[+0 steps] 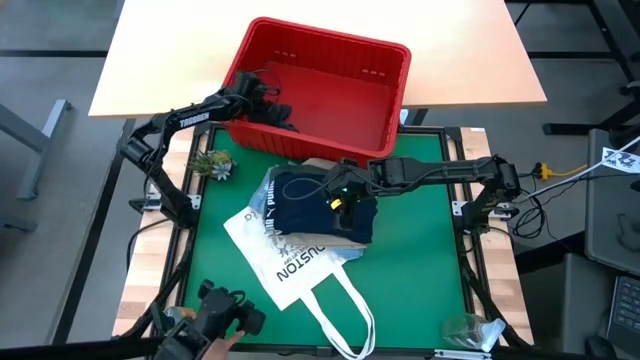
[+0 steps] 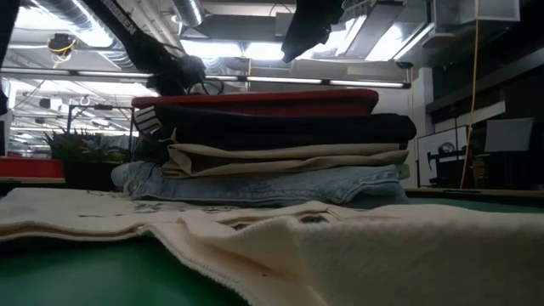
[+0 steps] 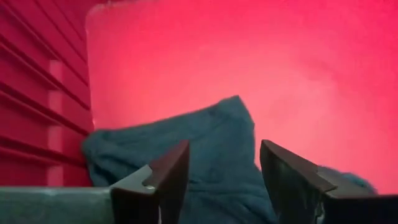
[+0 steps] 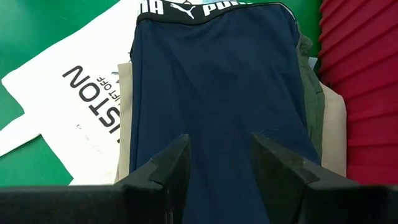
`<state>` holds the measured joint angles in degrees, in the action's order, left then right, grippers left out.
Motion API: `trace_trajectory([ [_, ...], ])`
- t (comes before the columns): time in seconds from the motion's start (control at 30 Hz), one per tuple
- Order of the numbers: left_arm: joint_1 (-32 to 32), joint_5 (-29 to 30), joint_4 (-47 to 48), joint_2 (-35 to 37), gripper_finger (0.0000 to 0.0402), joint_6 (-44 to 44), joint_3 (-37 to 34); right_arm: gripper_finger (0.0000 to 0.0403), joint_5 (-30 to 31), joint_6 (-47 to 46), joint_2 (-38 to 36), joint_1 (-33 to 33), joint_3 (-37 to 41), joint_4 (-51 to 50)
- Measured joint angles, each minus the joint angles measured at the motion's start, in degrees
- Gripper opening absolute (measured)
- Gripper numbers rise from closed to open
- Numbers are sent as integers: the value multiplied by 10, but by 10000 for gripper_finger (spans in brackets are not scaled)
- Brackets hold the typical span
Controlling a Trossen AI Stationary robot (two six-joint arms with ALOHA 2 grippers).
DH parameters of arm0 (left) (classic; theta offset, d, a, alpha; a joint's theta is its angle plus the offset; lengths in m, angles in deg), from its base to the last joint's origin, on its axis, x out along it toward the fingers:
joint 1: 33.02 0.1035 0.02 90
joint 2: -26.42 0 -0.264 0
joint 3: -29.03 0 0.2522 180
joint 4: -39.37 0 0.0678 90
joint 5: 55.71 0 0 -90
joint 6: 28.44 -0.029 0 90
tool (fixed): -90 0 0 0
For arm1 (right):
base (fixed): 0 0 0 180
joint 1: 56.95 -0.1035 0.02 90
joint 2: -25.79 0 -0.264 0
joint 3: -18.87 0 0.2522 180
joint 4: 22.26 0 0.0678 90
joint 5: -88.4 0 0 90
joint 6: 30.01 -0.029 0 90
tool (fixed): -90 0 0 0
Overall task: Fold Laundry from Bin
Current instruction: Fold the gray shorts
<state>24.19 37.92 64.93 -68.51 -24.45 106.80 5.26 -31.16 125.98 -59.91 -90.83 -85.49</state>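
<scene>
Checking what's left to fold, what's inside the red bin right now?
One dark garment lies in the red bin, bunched against one wall, with the left gripper over it, jaws open. The rest of the floor shows bare; anything beneath that garment is hidden.

Both arms are dark, slender and jointed – the left arm carries white block lettering along its link, while the right arm has thin cables near its base. Each ends in two black, wedge-shaped fingers; a small silver screw sits on one left finger – the right fingers look plain.
</scene>
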Motion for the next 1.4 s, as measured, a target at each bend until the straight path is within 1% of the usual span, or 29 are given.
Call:
trace_trajectory([
  [0.2, 0, 1, 5, -43, 193, 1, 0, 166, 0, 0, 0, 0, 0, 0],
  [0.47, -1, 1, 50, -83, 187, 0, 3, 166, 0, 0, 0, 0, 0, 0],
  [1.2, -2, -18, 95, -89, 186, -1, 1, 166, 0, 0, 0, 0, 0, 0],
  [1.33, 0, -52, 115, -90, 186, -1, 0, 166, 0, 0, 0, 0, 0, 0],
  [1.4, 0, -59, 118, -91, 186, 0, 0, 166, 0, 0, 0, 0, 0, 0],
])
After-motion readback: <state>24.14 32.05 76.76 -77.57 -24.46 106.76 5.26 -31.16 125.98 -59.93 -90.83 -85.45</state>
